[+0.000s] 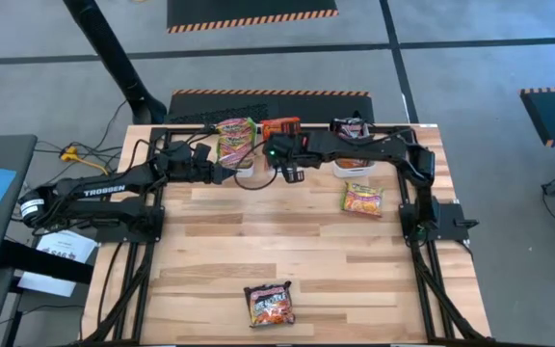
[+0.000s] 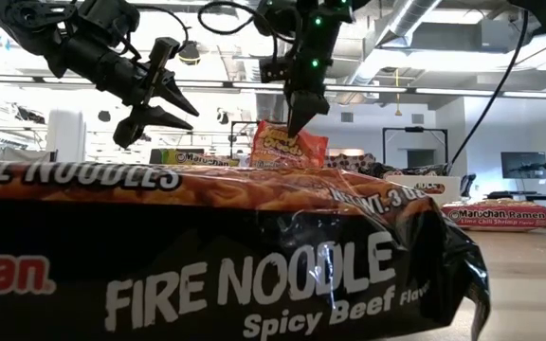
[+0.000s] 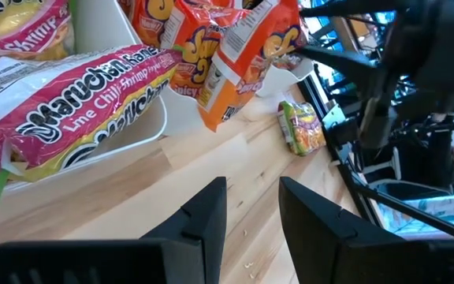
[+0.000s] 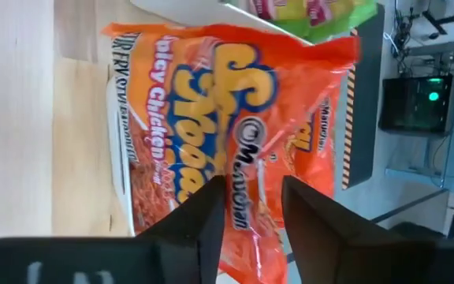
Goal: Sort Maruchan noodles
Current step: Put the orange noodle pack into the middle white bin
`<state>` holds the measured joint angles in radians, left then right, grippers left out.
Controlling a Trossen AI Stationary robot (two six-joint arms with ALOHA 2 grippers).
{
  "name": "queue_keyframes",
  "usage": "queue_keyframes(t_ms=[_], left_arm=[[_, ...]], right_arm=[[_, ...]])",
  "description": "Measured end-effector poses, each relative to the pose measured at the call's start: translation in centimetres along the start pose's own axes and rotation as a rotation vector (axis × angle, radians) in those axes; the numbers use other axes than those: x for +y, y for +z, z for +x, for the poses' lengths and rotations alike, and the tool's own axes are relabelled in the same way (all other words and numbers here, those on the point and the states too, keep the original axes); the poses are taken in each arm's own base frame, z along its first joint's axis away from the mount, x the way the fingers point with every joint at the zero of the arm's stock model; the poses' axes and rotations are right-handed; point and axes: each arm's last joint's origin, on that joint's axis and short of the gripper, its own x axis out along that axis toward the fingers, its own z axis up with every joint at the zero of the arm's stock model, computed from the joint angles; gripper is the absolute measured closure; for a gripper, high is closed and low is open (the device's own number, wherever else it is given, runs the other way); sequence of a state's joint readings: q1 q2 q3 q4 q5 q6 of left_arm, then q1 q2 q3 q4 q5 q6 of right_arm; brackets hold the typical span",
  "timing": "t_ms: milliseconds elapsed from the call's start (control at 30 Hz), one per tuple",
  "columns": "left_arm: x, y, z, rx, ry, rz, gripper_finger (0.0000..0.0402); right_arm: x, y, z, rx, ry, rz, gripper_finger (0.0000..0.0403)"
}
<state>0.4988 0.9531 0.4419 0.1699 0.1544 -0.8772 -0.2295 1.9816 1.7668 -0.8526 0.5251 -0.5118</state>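
High view: right end effector [image 1: 293,173] just in front of the middle white bin [image 1: 279,135]; left end effector [image 1: 242,170] just beside it, near the green-yellow packet's bin [image 1: 236,143]. Loose packets lie well apart on the desk [image 1: 210,251].
Low view: orange Spicy Chicken packet [image 2: 288,147] stands below the right fingers; left fingers spread, empty; Fire Noodle packet [image 2: 254,256] fills the foreground.
Left wrist view: Lime Chili Shrimp packet [image 3: 69,95] overhangs its bin.
Right wrist view: fingers part open over the orange packet.
Risk: thin pinch on glossy film may slip; arms crowd together.
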Motion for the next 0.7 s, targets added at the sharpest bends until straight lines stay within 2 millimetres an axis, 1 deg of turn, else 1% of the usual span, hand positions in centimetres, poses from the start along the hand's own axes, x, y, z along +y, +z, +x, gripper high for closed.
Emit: queue_keyframes(t_ms=[133, 233, 333, 467, 567, 700], left_arm=[[0.0, 0.0, 0.0, 0.006, -0.006, -0.001, 0.0299], [0.0, -0.1, 0.0, 0.019, -0.016, -0.002, 0.0299], [0.0, 0.0, 0.0, 0.018, -0.016, -0.001, 0.0299], [0.0, 0.0, 0.0, 0.018, -0.016, 0.000, 0.0299], [0.0, -0.1, 0.0, 0.018, -0.016, 0.001, 0.0299], [0.0, 0.0, 0.0, 0.018, -0.016, 0.047, 0.0299]], right_arm=[[-1.0, 0.4, -1.2, -0.016, -0.008, 0.047, 0.0246], [-1.6, 0.5, -2.3, -0.024, 0.025, 0.136, 0.0246], [-2.2, 0.9, -3.3, -0.085, 0.149, 0.297, 0.0249], [-1.9, 1.4, -3.8, -0.157, 0.354, 0.486, 0.0252], [-1.5, 2.1, -3.0, -0.176, 0.465, 0.568, 0.0252], [-0.2, 2.6, -0.6, -0.126, 0.492, 0.590, 0.0253]])
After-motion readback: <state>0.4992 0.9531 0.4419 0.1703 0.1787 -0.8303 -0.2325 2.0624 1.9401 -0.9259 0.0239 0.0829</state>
